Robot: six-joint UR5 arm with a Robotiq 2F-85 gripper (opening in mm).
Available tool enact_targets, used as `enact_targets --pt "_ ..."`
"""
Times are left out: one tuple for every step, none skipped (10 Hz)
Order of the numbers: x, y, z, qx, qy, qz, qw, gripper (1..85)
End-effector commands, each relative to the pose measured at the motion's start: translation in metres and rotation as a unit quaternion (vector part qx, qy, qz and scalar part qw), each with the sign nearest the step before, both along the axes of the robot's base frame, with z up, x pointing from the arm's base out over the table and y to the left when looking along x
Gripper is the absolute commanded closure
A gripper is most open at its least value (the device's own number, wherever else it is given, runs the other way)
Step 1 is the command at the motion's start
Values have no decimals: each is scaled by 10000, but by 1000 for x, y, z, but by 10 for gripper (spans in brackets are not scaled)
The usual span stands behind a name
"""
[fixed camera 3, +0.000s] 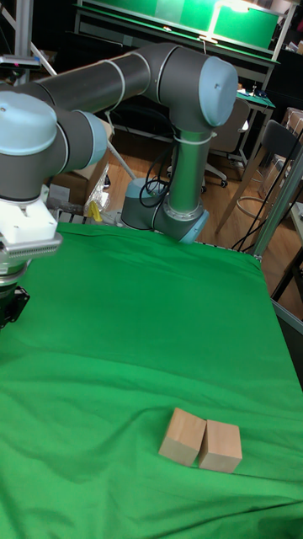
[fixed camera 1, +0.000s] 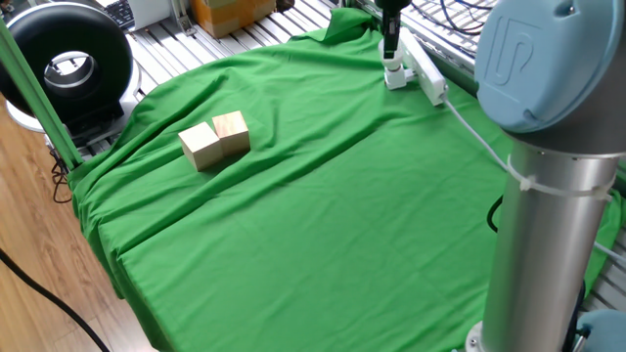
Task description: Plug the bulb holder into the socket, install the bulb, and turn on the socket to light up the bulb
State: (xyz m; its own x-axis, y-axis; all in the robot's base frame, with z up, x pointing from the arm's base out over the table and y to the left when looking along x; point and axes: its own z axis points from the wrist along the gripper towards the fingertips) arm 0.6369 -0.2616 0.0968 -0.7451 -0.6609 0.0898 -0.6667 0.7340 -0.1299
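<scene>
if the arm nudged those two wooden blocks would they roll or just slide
Probably slide: the two wooden blocks are flat-faced cubes resting squarely, so rolling seems unlikely. The green cloth shows wrinkles and could bunch up, dragging them. They sit touching, so pushing one likely shifts both.

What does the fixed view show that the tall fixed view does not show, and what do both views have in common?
Only the fixed view shows the long white power strip at the far edge, the small white object standing beside it, and the dark claw directly above that object; the claw is closed. Only the tall fixed view shows the grey arm's base and the wooden floor behind the table. Both show the two pale wooden blocks touching side by side on the green cloth.
</scene>
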Motion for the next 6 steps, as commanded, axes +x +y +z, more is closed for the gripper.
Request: enact_targets --pt "1 -3 4 -5 -144 -397 9991 847" --pt "1 -3 4 -1 -168 -494 9986 847" --pt "1 -4 4 -26 -202 -636 9978 847" --pt "0 -4 4 -13 -211 -836 9963 847" --pt "-1 -4 5 -31 -234 -1002 9947 847" --pt "-2 -6 6 -73 -257 -1106 9935 847"
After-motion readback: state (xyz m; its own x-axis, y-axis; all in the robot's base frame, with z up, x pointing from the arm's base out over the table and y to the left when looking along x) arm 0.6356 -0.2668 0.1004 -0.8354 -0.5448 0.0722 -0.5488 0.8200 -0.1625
